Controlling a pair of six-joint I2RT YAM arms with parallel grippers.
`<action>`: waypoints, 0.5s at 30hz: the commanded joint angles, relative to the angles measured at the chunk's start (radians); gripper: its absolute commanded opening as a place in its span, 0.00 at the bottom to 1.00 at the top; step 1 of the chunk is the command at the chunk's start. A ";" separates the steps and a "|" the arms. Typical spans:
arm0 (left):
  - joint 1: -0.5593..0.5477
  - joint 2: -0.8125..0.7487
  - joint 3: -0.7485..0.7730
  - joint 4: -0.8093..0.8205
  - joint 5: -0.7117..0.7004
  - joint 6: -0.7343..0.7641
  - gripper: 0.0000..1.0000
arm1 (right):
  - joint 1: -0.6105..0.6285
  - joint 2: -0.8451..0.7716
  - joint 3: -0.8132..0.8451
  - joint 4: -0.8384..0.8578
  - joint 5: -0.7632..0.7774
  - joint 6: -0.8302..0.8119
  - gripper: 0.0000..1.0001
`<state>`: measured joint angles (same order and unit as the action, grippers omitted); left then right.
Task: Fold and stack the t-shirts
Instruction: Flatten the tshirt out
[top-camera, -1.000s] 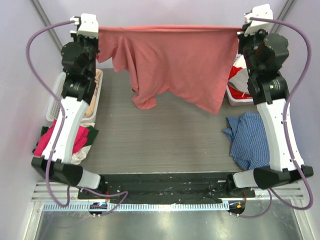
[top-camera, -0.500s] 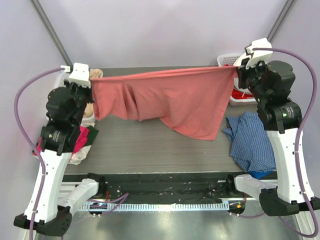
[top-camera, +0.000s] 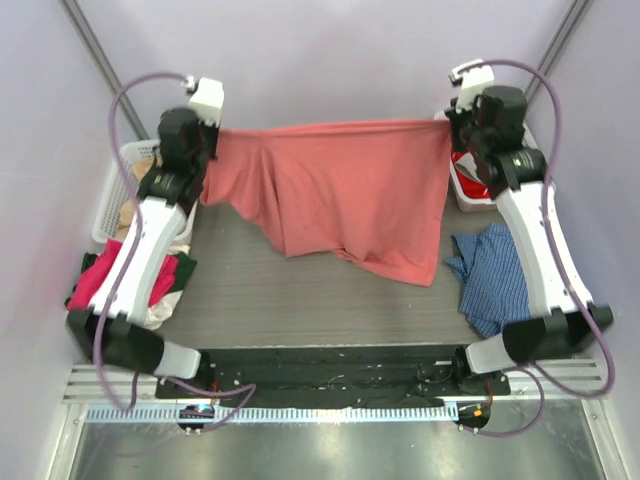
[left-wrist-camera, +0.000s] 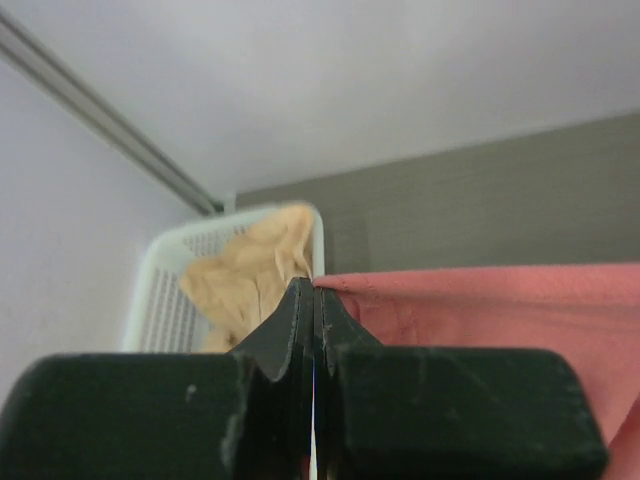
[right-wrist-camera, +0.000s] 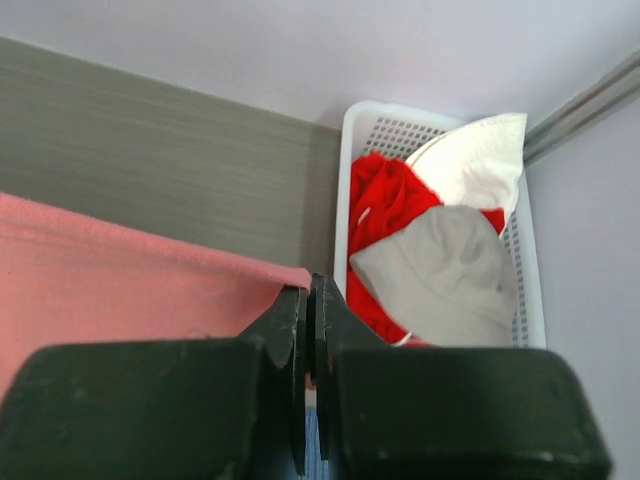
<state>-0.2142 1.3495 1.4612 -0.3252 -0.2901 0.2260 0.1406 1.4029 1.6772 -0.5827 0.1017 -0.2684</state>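
The left gripper (top-camera: 214, 138) and right gripper (top-camera: 447, 124) are each pinching a top corner of the salmon-red t-shirt (top-camera: 350, 190), holding it spread over the bench (top-camera: 300, 295).

The salmon t-shirt (top-camera: 350, 200) curtains the far table (top-camera: 300, 290); its near strip lies open between checked cloth (top-camera: 500, 275) and clothes pile (top-camera: 160, 282).

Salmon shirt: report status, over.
Left gripper, right gripper shut on salmon shirt corners. Shirt stretched between them. Blue checked cloth near its right hem.
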 joint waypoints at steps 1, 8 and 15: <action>0.056 0.244 0.344 0.189 -0.168 0.050 0.00 | -0.033 0.192 0.294 0.159 0.179 -0.072 0.01; 0.062 0.543 0.919 0.227 -0.199 0.099 0.00 | -0.033 0.406 0.688 0.181 0.250 -0.136 0.01; 0.062 0.459 0.774 0.541 -0.132 0.131 0.00 | -0.033 0.311 0.586 0.386 0.251 -0.172 0.01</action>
<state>-0.1944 1.9064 2.2971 -0.0639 -0.3447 0.3004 0.1440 1.8191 2.2856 -0.3836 0.2150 -0.3798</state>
